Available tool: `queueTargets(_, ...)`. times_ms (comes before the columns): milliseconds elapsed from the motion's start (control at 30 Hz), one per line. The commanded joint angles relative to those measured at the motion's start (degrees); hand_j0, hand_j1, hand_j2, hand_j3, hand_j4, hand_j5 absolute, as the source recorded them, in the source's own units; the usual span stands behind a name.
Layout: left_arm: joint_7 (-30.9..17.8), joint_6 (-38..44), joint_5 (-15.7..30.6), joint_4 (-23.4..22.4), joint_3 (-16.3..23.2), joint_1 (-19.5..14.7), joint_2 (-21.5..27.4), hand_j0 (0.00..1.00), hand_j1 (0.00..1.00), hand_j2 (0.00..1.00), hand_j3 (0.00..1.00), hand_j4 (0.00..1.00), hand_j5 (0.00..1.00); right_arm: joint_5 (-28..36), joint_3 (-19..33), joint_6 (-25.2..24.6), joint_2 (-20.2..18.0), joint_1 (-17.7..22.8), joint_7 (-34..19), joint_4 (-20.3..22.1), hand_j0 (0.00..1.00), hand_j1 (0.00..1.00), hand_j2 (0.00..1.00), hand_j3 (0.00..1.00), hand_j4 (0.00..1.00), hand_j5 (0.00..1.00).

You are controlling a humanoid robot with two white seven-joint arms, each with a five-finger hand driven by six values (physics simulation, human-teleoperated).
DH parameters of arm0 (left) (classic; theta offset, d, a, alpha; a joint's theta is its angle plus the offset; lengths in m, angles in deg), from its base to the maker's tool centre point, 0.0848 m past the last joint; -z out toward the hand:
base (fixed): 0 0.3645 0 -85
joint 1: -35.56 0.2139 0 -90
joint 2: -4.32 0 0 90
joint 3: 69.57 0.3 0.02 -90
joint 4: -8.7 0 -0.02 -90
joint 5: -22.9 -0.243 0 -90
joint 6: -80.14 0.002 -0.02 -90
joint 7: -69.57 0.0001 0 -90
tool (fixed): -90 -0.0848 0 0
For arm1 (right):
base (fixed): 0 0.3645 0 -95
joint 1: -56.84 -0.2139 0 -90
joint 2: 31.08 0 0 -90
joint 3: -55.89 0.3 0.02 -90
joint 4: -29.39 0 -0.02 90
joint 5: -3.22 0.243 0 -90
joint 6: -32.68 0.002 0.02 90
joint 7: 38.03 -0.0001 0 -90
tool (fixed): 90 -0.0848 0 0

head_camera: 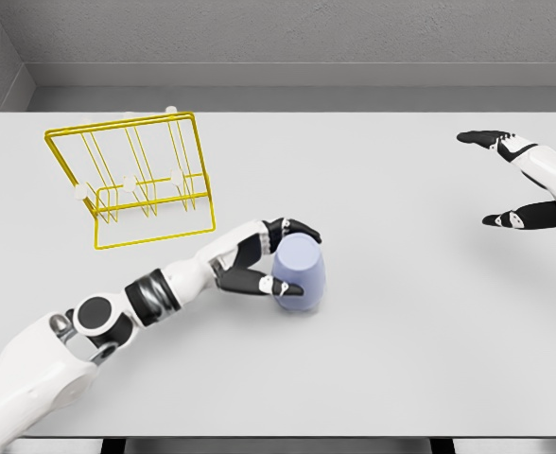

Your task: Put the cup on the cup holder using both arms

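Flat pale grey tabletop point(382, 359), grey walls behind | one pale lavender cylindrical cup point(300, 274), upside down mid-table, near one yellow wire-frame cup holder point(131, 180) | left hand point(259, 257) fingers wrapped on cup | right hand point(524, 184) at right edge, fingers spread, empty

left robot hand point(270, 257) curled, right robot hand point(522, 180) spread

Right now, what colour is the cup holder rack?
Yellow wire, shown best in the head view: the cup holder rack stands far left on the table.
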Motion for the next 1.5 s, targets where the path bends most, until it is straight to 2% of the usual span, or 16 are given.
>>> queueTargets(0,0.0,0.0,0.3,1.4,-1.0,0.0,1.0,0.68,0.68,0.68,0.68,0.68,0.68,0.5,0.0,-0.1,-0.1,0.0,0.0,0.0,1.0,1.0,1.0,1.0,1.0,1.0)
queueTargets(300,0.0,-0.8,3.0,3.9,-3.7,-0.4,4.9,0.67,0.67,0.67,0.67,0.67,0.67,0.5,0.0,-0.1,-0.1,0.0,0.0,0.1,1.0,1.0,1.0,1.0,1.0,1.0)
queueTargets(500,0.0,-0.8,5.9,5.2,-3.9,-2.5,8.5,0.68,0.68,0.68,0.68,0.68,0.68,0.5,0.1,-0.1,-0.1,0.0,0.0,0.1,1.0,1.0,1.0,1.0,1.0,1.0)
queueTargets(967,0.0,-0.8,8.1,5.5,-5.6,-6.0,11.1,0.68,0.68,0.68,0.68,0.68,0.68,0.5,0.1,-0.1,-0.1,0.0,0.0,0.1,1.0,1.0,1.0,1.0,1.0,1.0)
queueTargets(1467,0.0,-2.0,8.8,5.5,-6.9,-6.8,13.1,0.67,0.67,0.67,0.67,0.67,0.67,0.6,0.1,-0.1,-0.1,0.0,0.0,0.1,1.0,1.0,1.0,1.0,1.0,1.0)
